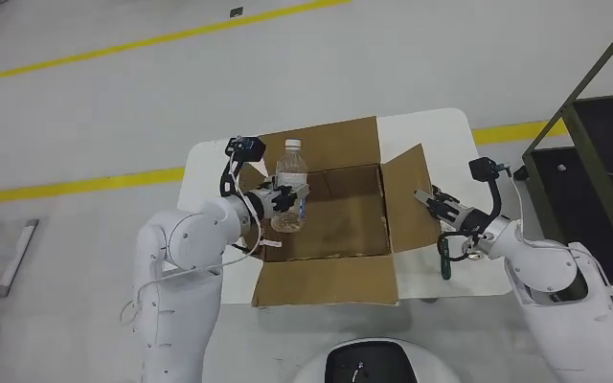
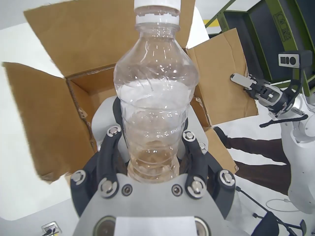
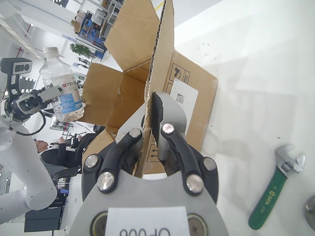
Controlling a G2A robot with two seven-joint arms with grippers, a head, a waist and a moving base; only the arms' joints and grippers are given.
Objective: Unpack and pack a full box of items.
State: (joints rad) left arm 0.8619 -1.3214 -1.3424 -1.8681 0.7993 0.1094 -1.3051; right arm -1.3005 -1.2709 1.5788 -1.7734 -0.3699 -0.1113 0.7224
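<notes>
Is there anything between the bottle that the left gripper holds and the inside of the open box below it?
Nothing visible does. The left gripper holds the bottle over the box, whose flaps are spread open and whose floor looks bare. The right gripper pinches the right flap, well to the side of the bottle.

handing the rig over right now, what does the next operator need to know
Left hand: shut on the clear plastic bottle, roughly upright above the box's left side.
Right hand: shut on the right flap.
Cardboard box: open on the table; floor looks bare in the top view.
Wrench: on the table outside the box, by the right arm.
Done: nothing is packed.
Left: bottle and wrench go into the box.
</notes>
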